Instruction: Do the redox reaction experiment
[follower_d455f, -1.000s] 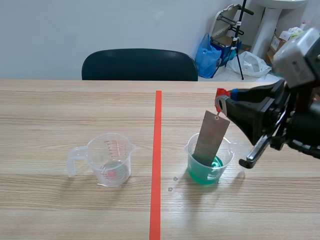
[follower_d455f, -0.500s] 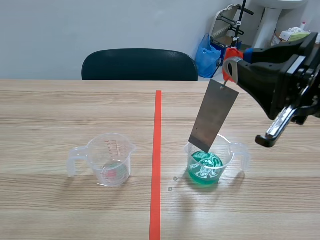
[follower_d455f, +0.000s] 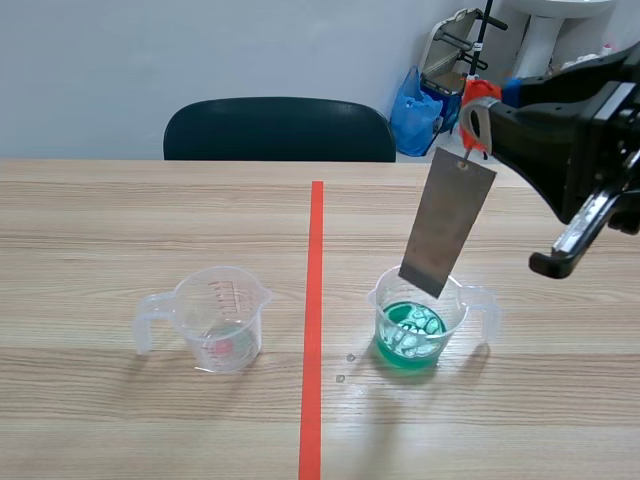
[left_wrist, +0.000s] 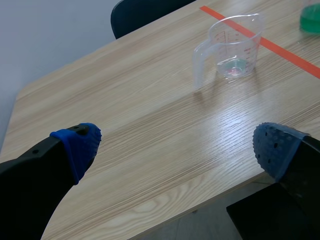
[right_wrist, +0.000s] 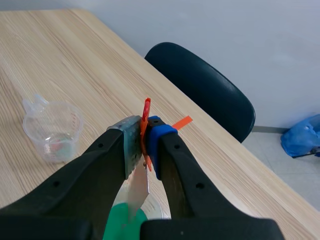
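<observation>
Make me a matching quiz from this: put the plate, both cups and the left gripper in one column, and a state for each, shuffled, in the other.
1 plate
2 right cup
3 left cup
4 left gripper

A open
B almost empty
C holds green liquid
D hangs from the right gripper

Pairs: 1-D, 2-C, 3-B, 4-A

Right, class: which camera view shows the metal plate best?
Scene view: the whole metal plate hangs from the right gripper over the green cup. Right wrist view shows only a sliver; left wrist view, none.
</observation>
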